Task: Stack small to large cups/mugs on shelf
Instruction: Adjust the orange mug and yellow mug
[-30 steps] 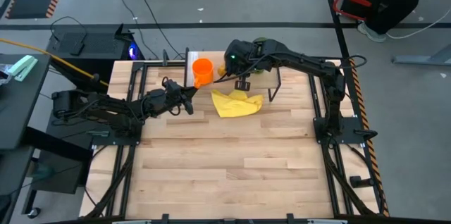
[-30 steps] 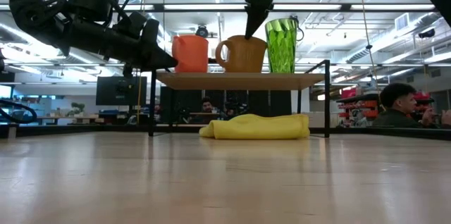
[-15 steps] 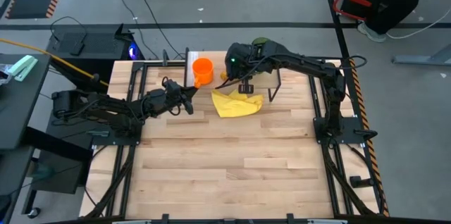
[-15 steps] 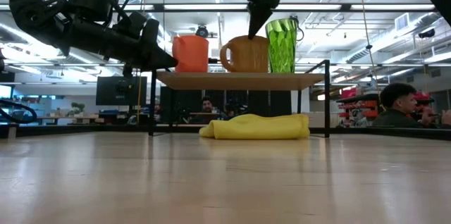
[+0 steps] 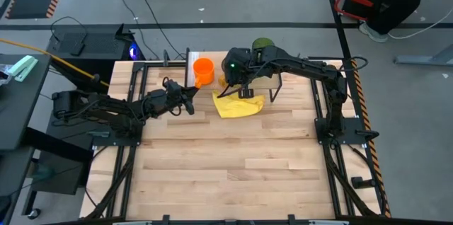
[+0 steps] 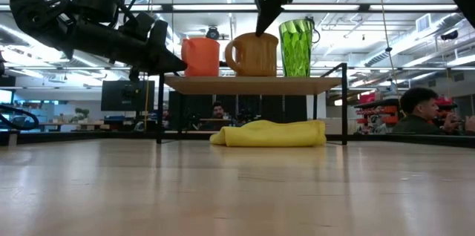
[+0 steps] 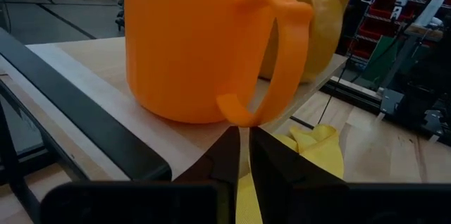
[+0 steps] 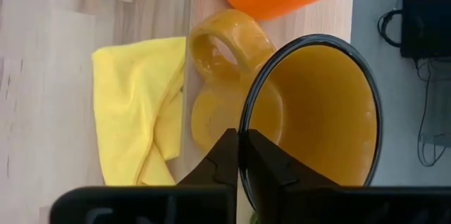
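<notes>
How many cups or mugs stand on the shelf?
3: small orange plastic mug at one end, wider amber-yellow handled mug in the middle, tall green faceted tumbler at the other end. None visibly hidden.

Robotics lab: floor cables [image 5: 152, 6], monitors [image 6: 122, 95].

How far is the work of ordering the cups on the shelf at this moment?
Done: the orange mug, amber mug and green tumbler all stand on the shelf, small to large.
In hand: the right gripper is at the amber mug's rim, fingers nearly together; the left gripper waits beside the orange mug.
Left: letting go and pulling away. The yellow cloth lies under the shelf.
</notes>
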Motion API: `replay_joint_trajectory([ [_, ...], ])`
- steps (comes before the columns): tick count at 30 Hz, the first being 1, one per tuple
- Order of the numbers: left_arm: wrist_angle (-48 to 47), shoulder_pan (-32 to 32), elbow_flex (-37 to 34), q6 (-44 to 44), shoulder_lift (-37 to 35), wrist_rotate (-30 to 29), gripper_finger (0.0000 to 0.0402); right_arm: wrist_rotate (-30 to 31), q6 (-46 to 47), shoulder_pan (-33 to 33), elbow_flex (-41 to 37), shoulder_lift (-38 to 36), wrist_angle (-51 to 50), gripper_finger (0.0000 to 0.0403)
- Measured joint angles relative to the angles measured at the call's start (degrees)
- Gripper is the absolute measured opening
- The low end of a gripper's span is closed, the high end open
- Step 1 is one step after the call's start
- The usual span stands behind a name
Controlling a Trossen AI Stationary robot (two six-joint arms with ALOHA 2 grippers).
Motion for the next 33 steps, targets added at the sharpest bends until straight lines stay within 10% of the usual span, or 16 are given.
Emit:
replay_joint_trajectory([
  [33,0.0,0.0,0.0,0.0,0.0,0.0,0.0111,5.4,7.2,1.0,0.1,-0.1,-0.5,0.0085],
])
